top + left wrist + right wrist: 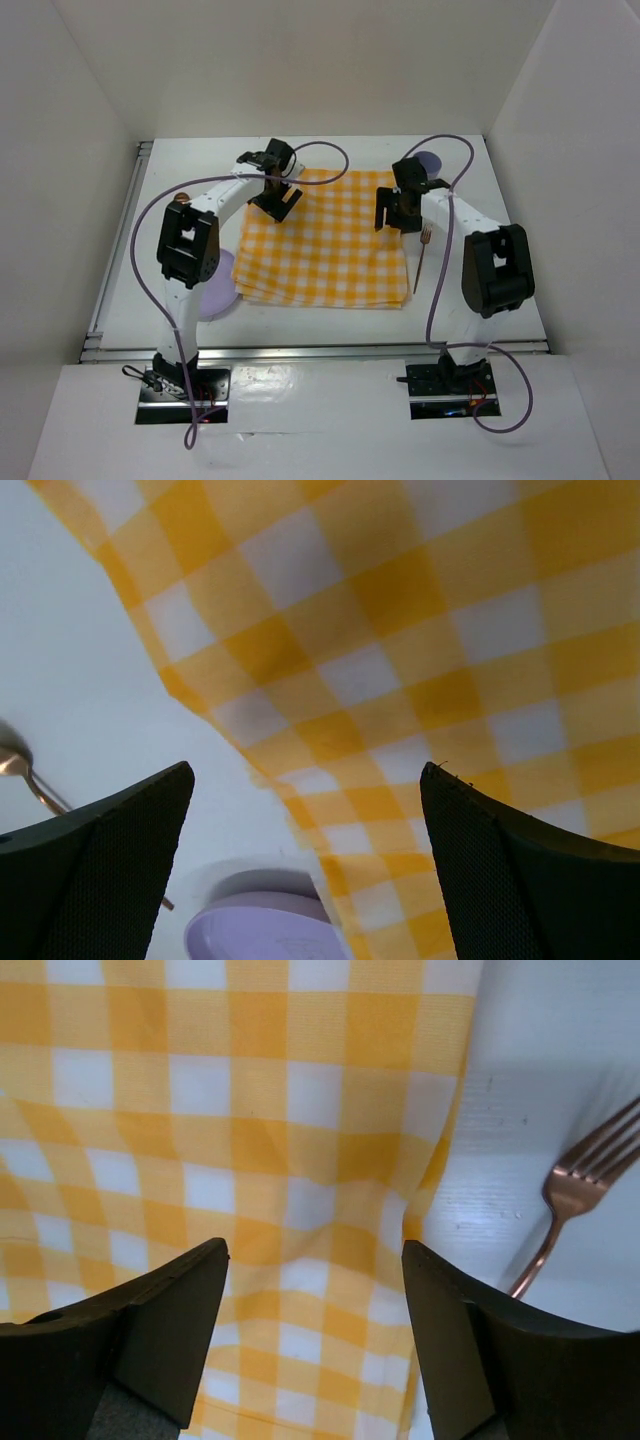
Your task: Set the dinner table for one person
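Where everything rests: dinner table (330, 325) — white and flat, with a metal rail (300, 349) along its near edge. It lies directly below both sets of fingers, with fabric in between.
Checked cloth (330, 245): yellow and white, spread mid-table, slightly rumpled near its right edge.
Left gripper (277, 200): over the cloth's far-left part, fingers apart, nothing between them.
Right gripper (395, 215): over the cloth's far-right part, fingers apart, empty.
Fork (422, 255): copper-coloured, on bare table just beside the cloth's right edge. Its long axis runs far to near, tines at the far end. It lies to the right of the right gripper, so the right arm is clearly the nearer.
Lilac plate (222, 290): at the cloth's near-left corner, with the left arm nearer.
Judgement: the cloth is still being handled, so plate or fork seems to come later. For the fork, the right fingers would have to shift rightward off the cloth and close across the handle.
Hard to make out: the plate is partly hidden under the left arm from above, and whether the cloth overlaps its rim cannot be told. A spoon (25, 775) is cut off at the left wrist view's edge. A lilac object (432, 160) sits behind the right arm — kind unclear.
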`<act>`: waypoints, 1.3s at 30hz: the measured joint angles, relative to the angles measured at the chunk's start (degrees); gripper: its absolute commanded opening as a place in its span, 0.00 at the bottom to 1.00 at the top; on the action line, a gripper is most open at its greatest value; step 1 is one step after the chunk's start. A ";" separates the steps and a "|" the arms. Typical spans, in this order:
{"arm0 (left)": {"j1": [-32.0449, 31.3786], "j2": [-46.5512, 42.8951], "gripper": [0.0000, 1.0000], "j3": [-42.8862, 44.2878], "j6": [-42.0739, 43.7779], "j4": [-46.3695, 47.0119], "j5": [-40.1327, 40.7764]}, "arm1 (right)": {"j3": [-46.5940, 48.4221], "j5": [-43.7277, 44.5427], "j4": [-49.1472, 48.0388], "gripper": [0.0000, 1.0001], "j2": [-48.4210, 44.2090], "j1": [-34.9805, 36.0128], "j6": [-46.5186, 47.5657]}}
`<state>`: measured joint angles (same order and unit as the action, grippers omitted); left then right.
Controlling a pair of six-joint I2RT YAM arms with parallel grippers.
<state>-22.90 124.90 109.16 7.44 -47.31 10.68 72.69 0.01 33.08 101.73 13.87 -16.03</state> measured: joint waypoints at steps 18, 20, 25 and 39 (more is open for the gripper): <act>0.09 0.48 0.96 -10.36 -0.35 0.59 -5.66 | 1.18 -5.57 -5.97 0.00 10.05 1.90 -7.41; -0.42 -0.22 0.96 -11.61 -0.37 0.63 -5.84 | 4.02 -4.02 -6.32 0.00 11.30 1.33 -7.89; -0.98 2.32 0.96 -7.28 -0.31 -2.82 -5.40 | 3.89 -1.38 -6.78 0.00 11.93 1.20 -10.78; 2.51 3.82 0.96 -4.13 -3.34 -4.61 -6.62 | -9.03 -3.37 -9.73 0.00 2.64 0.83 -13.77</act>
<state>-20.38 128.73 105.03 4.10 -51.92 4.05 63.66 -3.36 23.35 104.38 14.70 -29.80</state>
